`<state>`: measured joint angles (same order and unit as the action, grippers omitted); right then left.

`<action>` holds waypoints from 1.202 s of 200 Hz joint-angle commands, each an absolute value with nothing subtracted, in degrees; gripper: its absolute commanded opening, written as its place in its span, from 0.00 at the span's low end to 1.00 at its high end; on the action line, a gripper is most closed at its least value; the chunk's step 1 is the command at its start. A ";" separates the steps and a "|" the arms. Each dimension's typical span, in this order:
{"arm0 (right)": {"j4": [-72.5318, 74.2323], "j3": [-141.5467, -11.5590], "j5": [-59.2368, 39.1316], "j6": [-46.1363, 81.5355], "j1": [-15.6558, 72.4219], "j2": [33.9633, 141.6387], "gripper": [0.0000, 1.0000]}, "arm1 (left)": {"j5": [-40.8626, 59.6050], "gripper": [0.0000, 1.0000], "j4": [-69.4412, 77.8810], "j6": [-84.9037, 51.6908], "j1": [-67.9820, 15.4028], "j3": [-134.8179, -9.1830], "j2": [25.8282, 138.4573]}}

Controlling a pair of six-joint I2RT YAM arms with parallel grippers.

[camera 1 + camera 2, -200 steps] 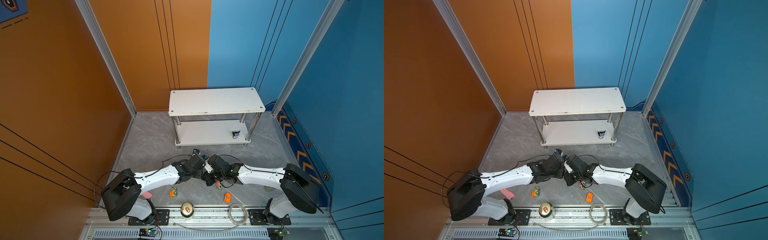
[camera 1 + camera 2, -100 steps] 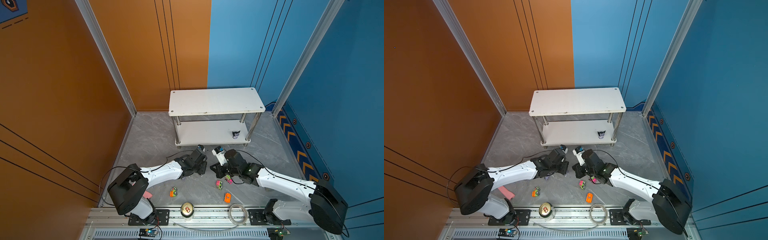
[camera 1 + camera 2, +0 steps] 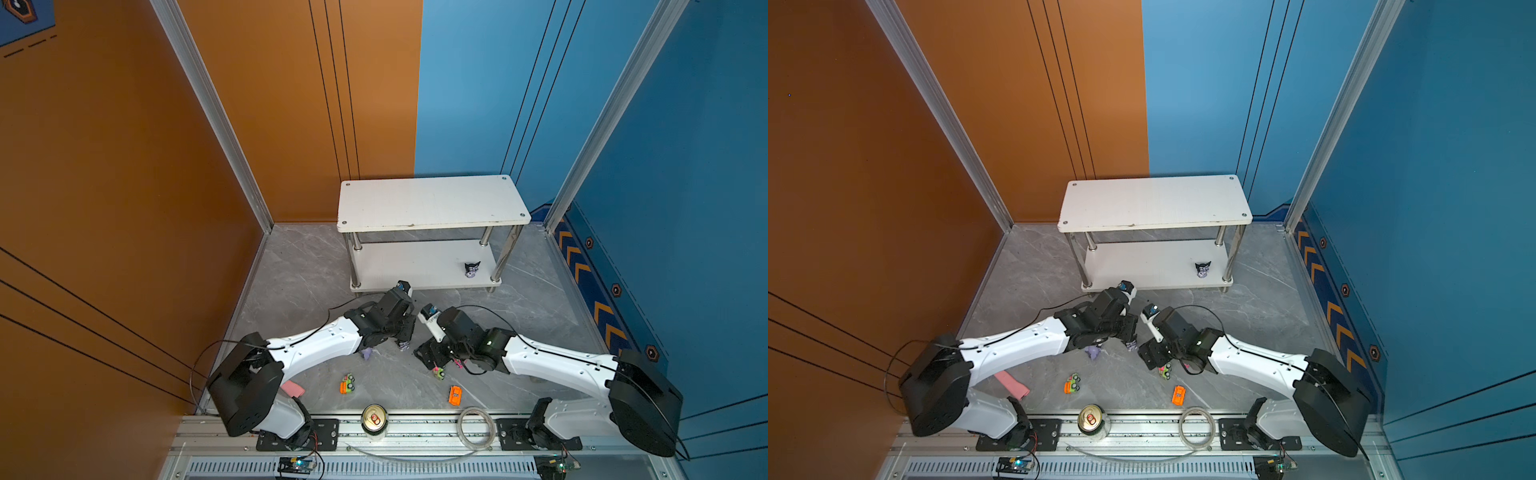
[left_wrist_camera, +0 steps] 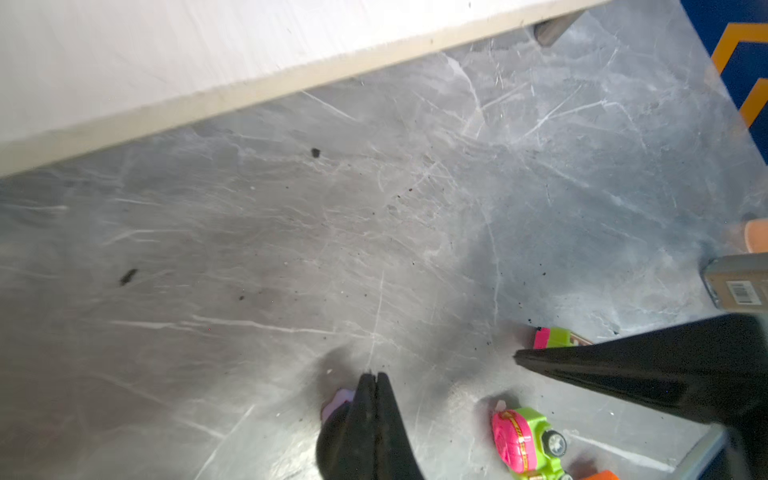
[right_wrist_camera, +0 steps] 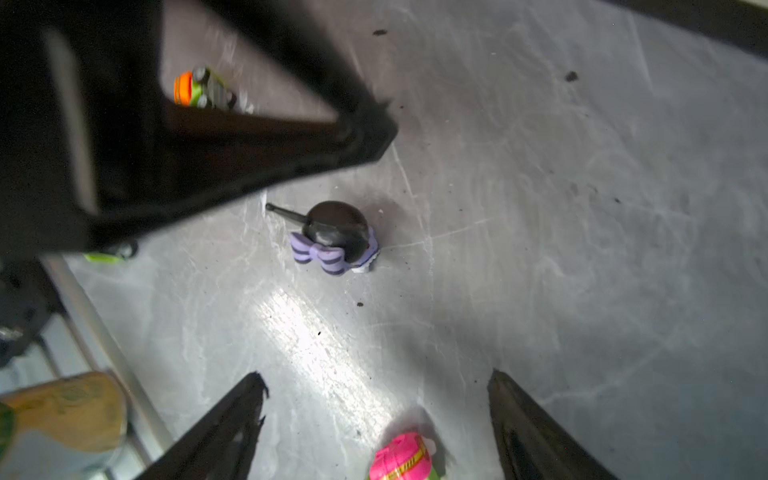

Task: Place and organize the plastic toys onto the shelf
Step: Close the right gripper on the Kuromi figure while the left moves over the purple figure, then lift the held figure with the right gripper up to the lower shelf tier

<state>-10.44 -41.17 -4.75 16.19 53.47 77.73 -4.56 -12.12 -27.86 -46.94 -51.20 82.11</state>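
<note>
Near front edge of tabletop [image 3: 307, 274]: orange car [image 3: 455, 395] and orange-green car [image 3: 347, 383], well apart. Mid tabletop: right gripper [image 5: 377, 378] has its jaws spread wide, with the pink-green car [image 5: 402, 457] between them and clear of both. Left gripper [image 4: 376, 378] jaws pressed together on nothing. Black figurine with purple striped bow [image 5: 334, 239] lies just beside it. Far side: white two-tier shelf [image 3: 432, 201], one black-purple figurine [image 3: 471, 269] upright near the lower tier's right end.

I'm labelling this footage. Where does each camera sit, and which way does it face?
Top views: high over the base rail, looking down at the shelf and floor; both arms show.
Left wrist: on the left arm, facing floor and shelf edge; left gripper shut.
Right wrist: on the right arm, facing a figurine; right gripper open.
Shared: both top views show that figurine too.
</note>
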 commanded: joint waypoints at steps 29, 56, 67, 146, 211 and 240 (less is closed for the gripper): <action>-7.69 -48.66 1.93 14.37 57.83 86.62 1.00 | -14.17 0.45 -21.14 -27.34 -43.74 -47.18 65.68; -7.17 -51.84 4.27 14.70 57.96 91.08 1.00 | -15.53 0.66 -22.65 -28.89 -41.86 -42.65 56.62; -7.30 -53.14 4.74 15.31 57.62 92.68 1.00 | -15.72 0.71 -23.42 -29.76 -41.24 -41.10 53.45; -6.78 -57.65 3.89 22.73 56.07 99.28 0.73 | -14.81 0.76 -26.15 -30.23 -38.99 -38.07 48.42; -7.63 -58.55 5.07 27.50 55.99 101.31 0.41 | -12.35 0.77 -24.36 -29.40 -37.47 -37.13 48.97; -8.91 -59.08 7.33 27.30 55.78 100.38 0.31 | -11.44 0.77 -24.35 -29.17 -36.71 -36.86 48.92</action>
<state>-7.03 -57.49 3.99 26.50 56.18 100.73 -13.23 -24.56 -29.82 -37.71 -37.54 48.86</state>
